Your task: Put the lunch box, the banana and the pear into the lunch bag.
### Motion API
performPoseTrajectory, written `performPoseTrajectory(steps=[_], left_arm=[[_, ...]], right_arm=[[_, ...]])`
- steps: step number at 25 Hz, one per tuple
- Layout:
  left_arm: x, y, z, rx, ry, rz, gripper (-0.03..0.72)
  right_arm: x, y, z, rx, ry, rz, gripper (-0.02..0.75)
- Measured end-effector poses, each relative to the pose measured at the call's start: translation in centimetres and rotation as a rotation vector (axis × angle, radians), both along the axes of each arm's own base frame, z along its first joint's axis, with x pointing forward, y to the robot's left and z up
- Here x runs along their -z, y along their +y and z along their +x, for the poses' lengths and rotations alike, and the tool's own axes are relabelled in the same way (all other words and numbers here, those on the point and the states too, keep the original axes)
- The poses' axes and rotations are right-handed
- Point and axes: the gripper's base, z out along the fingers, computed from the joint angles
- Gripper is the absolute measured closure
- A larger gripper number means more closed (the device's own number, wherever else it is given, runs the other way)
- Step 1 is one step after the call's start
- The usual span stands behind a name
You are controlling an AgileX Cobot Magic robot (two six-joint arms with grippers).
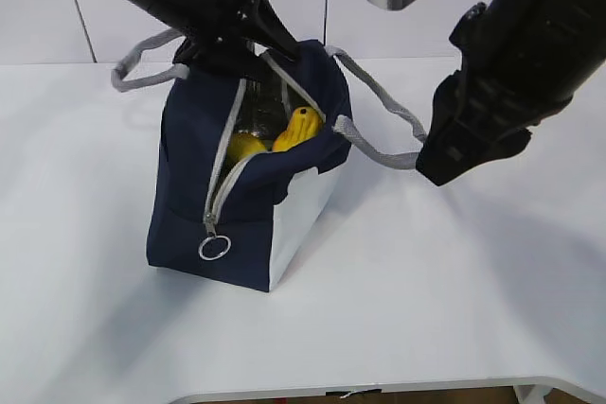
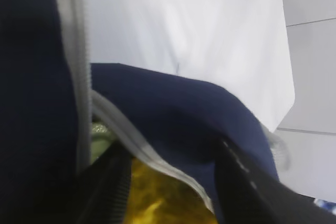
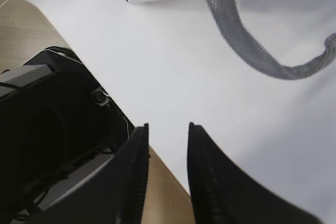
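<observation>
The navy lunch bag (image 1: 189,196) stands unzipped on the white table. Inside it show the banana's end (image 1: 299,128) and the rounded yellow pear (image 1: 243,147). My left gripper (image 1: 265,40) is at the bag's top back rim. In the left wrist view its jaws (image 2: 170,153) are apart, astride the grey zipper edge (image 2: 152,156), with mottled yellow fruit (image 2: 157,198) below; I cannot tell which fruit. A sliver of the lunch box's green lid (image 2: 101,141) shows deeper in. My right gripper (image 1: 454,153) is open and empty, raised to the right of the bag, and shows in its wrist view (image 3: 167,129).
One grey webbing handle (image 1: 388,130) hangs toward my right gripper and shows in the right wrist view (image 3: 236,30). The other handle (image 1: 142,68) lies behind the bag on the left. The zipper's ring pull (image 1: 215,248) hangs at the front. The table's front edge (image 1: 379,387) is near.
</observation>
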Motion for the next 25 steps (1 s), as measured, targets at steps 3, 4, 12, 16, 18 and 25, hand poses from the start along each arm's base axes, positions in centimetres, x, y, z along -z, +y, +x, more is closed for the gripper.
performPoseTrajectory(steps=[3,4,12,16,18,25], left_arm=[[1.0,-0.4,0.4,-0.012,0.039,-0.04,0.307],[1.2,-0.5,0.4,-0.016,0.054,-0.059,0.307],[1.1,-1.4,1.2,-0.028,0.045,-0.229,0.512],[-0.1,-1.4,1.5,-0.022,-0.013,-0.228,0.683],[-1.1,-1.0,2.0,-0.024,-0.065,-0.212,0.704],[-2.8,-0.2,3.8,-0.155,-0.203,-0.215,0.712]], right_arm=[[-0.3,0.0,0.0,0.0,-0.007,0.004,0.507],[-0.3,0.0,0.0,0.0,-0.007,0.004,0.507],[-0.3,0.0,0.0,-0.001,-0.007,0.001,0.507],[-0.3,0.0,0.0,-0.001,-0.008,-0.001,0.507],[-0.3,-0.1,0.1,-0.001,-0.011,-0.005,0.507],[-0.2,-0.3,0.2,-0.001,-0.023,-0.03,0.507]])
